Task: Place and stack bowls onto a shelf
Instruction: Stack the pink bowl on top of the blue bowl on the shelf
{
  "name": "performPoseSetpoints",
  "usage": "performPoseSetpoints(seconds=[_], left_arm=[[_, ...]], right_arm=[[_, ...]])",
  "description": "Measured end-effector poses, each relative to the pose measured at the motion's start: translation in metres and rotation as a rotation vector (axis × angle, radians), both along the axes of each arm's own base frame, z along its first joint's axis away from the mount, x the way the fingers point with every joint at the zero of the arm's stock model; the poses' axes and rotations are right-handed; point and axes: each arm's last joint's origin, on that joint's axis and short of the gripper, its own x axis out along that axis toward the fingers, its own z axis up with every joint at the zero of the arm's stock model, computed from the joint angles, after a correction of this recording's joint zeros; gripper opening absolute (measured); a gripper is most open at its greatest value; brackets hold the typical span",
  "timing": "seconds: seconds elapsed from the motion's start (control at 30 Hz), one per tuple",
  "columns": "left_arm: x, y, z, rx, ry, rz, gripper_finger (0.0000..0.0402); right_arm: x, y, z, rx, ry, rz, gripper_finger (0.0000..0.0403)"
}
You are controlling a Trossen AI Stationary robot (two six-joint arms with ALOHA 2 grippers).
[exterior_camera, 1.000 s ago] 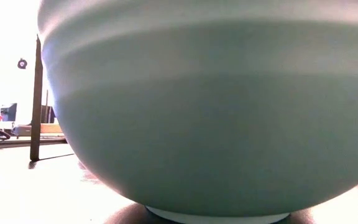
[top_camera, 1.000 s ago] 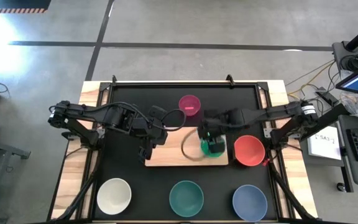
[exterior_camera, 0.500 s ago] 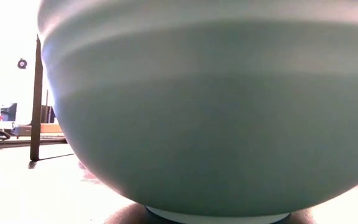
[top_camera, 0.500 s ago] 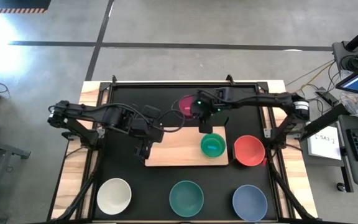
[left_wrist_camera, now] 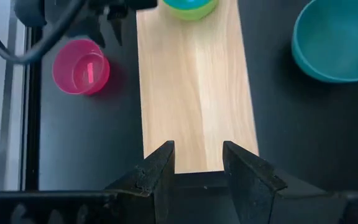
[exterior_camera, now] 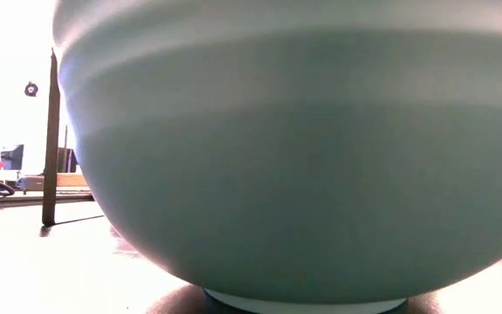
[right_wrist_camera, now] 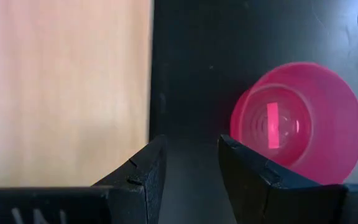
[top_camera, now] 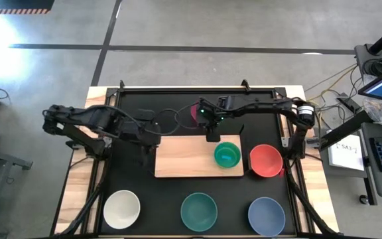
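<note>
**Reader:** Since a second ago, what has moved?

**Describer:** Back then the right gripper (top_camera: pixel 210 133) was down over the green bowl (top_camera: pixel 227 155) on the shelf (top_camera: pixel 184 158). It has since lifted away and now sits over the black tabletop (top_camera: pixel 131 176) just past the shelf's far edge, beside the magenta bowl (top_camera: pixel 195 111). The left gripper (top_camera: pixel 148 157) has drawn back to the shelf's left end.

**Reader:** Are the grippers holding anything?

**Describer:** No. Each wrist view shows its own two dark fingers parted with nothing between them. The right arm's fingers (right_wrist_camera: pixel 143 173) frame bare tabletop next to the magenta bowl (right_wrist_camera: pixel 298 121); the left arm's fingers (left_wrist_camera: pixel 163 168) frame the near end of the shelf (left_wrist_camera: pixel 194 87).

**Reader:** Where are the bowls?

**Describer:** The green bowl stands upright on the shelf's right end. The red bowl (top_camera: pixel 266 160) rests on the tabletop just right of the shelf. Along the near edge sit the white bowl (top_camera: pixel 123 208), teal bowl (top_camera: pixel 199 211) and grey-blue bowl (top_camera: pixel 266 216). The teal bowl (exterior_camera: pixel 303 157) fills the low view.
</note>
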Motion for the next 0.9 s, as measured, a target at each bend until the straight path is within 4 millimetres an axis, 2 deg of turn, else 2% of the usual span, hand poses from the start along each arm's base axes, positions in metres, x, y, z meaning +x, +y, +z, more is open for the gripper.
performPoseSetpoints(seconds=[0.37,0.57,0.73,0.9], left_arm=[[-0.034,-0.007,0.020,0.055,-0.112,0.021,0.0119],[-0.045,-0.007,0.025,0.062,-0.145,0.021,0.0119],[-0.046,-0.007,0.026,0.062,-0.149,0.021,0.0119],[-0.045,-0.008,0.024,0.069,-0.129,0.019,0.0119]], right_arm=[[0.007,-0.026,-0.034,0.005,0.060,-0.049,0.0134],[0.007,-0.037,-0.036,-0.008,0.040,-0.069,0.0134],[0.004,-0.047,-0.036,-0.012,0.026,-0.106,0.0128],[0.003,-0.049,-0.036,0.007,0.027,-0.119,0.0116]])
